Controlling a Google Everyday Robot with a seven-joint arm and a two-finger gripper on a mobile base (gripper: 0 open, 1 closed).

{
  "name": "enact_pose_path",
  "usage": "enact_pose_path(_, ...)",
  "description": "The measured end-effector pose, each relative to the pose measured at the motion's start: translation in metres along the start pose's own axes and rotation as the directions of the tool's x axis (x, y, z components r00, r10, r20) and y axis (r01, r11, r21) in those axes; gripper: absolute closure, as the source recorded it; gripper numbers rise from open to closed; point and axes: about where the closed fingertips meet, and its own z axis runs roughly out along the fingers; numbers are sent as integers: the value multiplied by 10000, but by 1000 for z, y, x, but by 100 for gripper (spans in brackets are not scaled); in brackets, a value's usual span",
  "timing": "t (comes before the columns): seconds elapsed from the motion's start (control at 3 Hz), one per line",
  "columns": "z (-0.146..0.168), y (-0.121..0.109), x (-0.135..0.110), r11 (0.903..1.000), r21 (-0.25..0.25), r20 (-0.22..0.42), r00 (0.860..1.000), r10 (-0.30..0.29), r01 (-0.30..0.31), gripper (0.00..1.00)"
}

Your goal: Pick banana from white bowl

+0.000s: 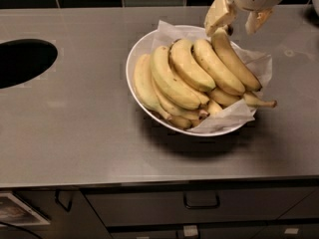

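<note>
The white bowl (135, 59), lined with crinkled white paper, stands on the grey counter right of centre and is full of bananas. The long pale-yellow banana (237, 61) lies at the right side of the pile, its dark tip pointing to the far rim. My gripper (238, 21) hangs over that far end at the top right. Its two cream fingers (219, 11) are apart, one on each side of the banana's tip. They hold nothing.
A bunch of fatter bananas (174, 76) fills the bowl's left and middle. A small banana with a thin stem (259, 102) sticks out at the right rim. A dark round hole (22, 61) is in the counter at left. Drawers (199, 203) run below the front edge.
</note>
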Motion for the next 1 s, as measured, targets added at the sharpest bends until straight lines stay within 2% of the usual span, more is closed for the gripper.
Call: enact_pose_path(1.0, 18, 3, 3, 10000, -75, -393, 9992, -32, 29, 39)
